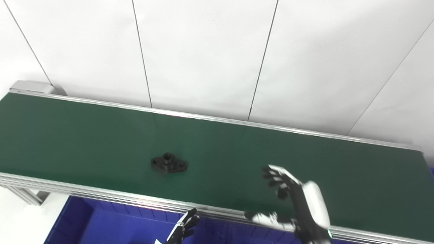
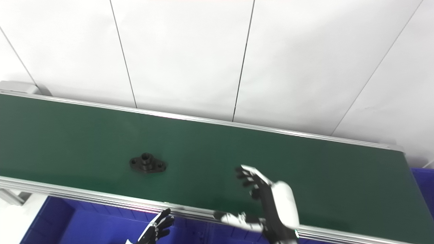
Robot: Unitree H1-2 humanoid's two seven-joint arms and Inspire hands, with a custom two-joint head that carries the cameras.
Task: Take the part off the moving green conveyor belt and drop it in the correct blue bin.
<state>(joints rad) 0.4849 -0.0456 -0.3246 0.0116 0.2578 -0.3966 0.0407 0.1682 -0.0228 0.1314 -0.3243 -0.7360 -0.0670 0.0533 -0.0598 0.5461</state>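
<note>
A black flanged part [image 1: 168,163] with a raised hub and two bolt ears lies on the green conveyor belt [image 1: 84,135], left of centre; it also shows in the right eye view [image 2: 148,163]. My right hand [image 1: 294,200] is open and empty, fingers spread, over the belt's near side, well to the right of the part. My left hand [image 1: 183,228] sits low at the bottom edge over a blue bin [image 1: 112,225], below the belt's near rail; only its fingertips show, slightly curled and holding nothing.
The belt's aluminium rails [image 1: 101,195] run along its near and far sides. Another blue bin corner [image 2: 423,183] shows past the belt's right end. A white panelled wall [image 1: 217,51] stands behind.
</note>
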